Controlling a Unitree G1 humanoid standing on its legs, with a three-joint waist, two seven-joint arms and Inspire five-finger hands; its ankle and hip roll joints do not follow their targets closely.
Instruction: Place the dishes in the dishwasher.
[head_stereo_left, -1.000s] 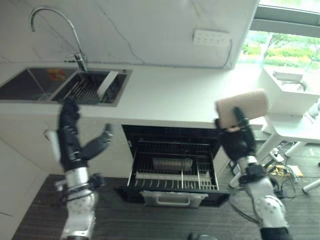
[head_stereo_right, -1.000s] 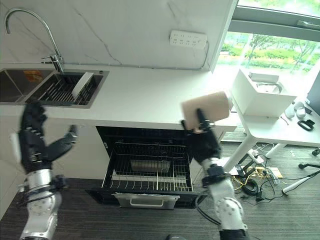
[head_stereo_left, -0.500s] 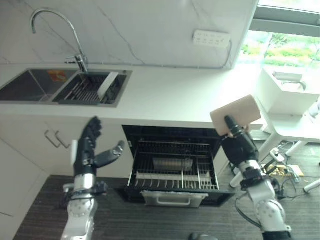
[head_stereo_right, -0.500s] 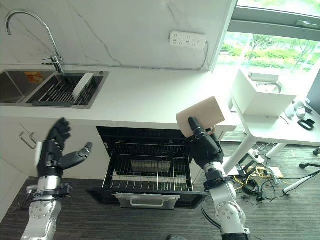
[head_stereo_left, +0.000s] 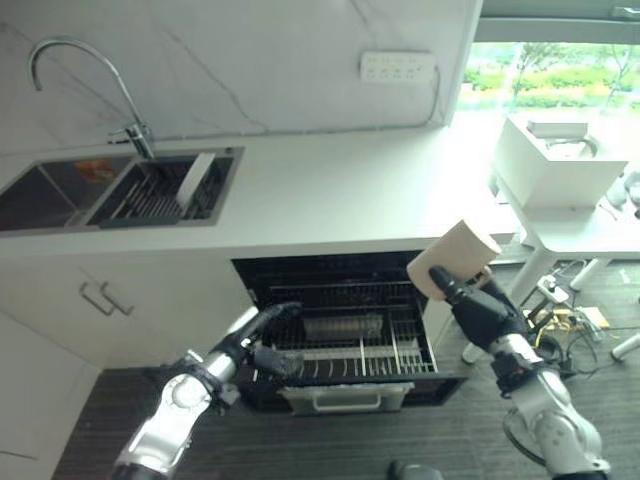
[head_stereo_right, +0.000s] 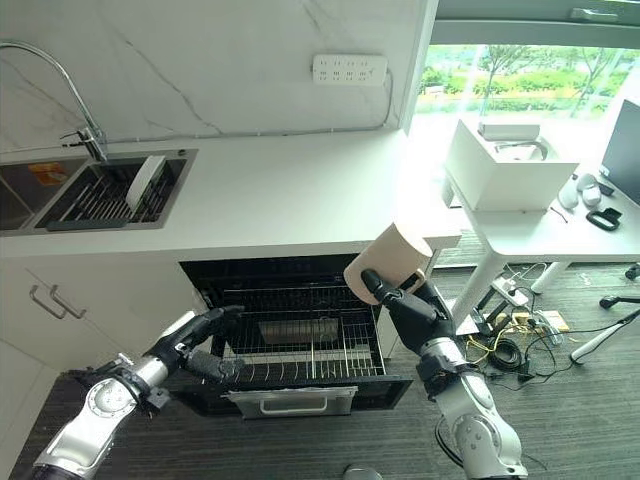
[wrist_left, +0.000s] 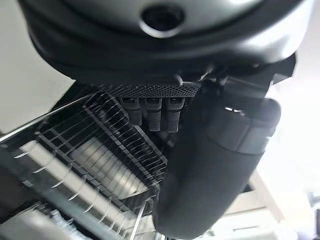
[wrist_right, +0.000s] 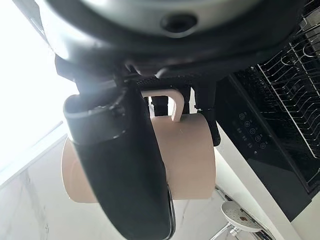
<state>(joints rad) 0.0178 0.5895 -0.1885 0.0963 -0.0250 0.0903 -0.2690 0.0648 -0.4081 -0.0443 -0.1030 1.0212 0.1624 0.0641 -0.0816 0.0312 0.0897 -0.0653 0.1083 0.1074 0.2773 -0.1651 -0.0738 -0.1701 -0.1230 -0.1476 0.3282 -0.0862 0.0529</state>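
Mug (head_stereo_right: 389, 262) (beige, one handle) is in the right hand (head_stereo_right: 417, 313), held up in the air to the right of the open dishwasher (head_stereo_right: 290, 330), just below the bench (head_stereo_right: 300, 200) edge and tilted, base toward the head camera. Right wrist view adds what the eye views hide: the handle (wrist_right: 172, 102) sits between the curled fingers (wrist_right: 159, 104), thumb (wrist_right: 122, 165) laid along the mug wall, so the hand is clamped on it.

Left hand (head_stereo_left: 262, 338) is low at the left front of the dishwasher's pulled-out wire rack (head_stereo_left: 350, 335), fingers stretched toward it, thumb apart, holding nothing. Left wrist view shows the fingertips (wrist_left: 151, 112) just above the rack wires; contact can't be confirmed.

A grey rectangular piece lies under the rack's wires near its middle, seen in the eye views; the left wrist view shows a ribbed pale piece (wrist_left: 95, 160) under the wires (can't tell what it is).

Bench top: sink (head_stereo_left: 130, 190) at the far left with a curved tap (head_stereo_left: 95, 85) and a white plate (head_stereo_left: 195, 176) standing on edge in its drainer basin. White socket strip (head_stereo_right: 349, 68) on the marble wall. White box (head_stereo_right: 508, 160) on a side table at the right by the window.
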